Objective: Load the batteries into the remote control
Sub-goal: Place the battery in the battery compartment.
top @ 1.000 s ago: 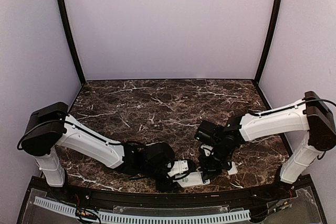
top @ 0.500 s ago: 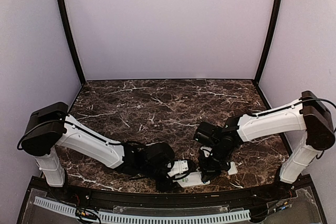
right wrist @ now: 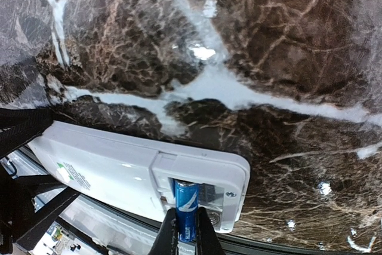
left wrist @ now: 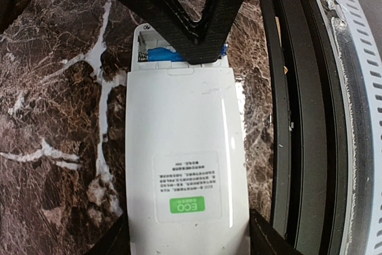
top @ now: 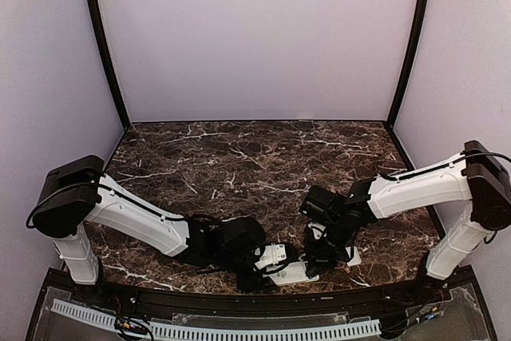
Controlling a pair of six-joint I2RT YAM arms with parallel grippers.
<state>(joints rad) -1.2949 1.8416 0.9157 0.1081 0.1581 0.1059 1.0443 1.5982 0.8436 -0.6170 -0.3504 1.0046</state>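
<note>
Battery [right wrist: 186, 201] in downturned end effector [right wrist: 186, 218] (right)

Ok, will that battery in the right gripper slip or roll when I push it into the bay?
Probably slippery: the battery is a smooth glossy cylinder pinched by the right gripper near one end. It could roll if released outside the open bay of the remote control; it looks rigid.

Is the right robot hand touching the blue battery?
Touching. The right wrist view shows the right gripper pinching the battery from both sides, no gap at either finger, while the battery sits in the remote control's open compartment.
</note>
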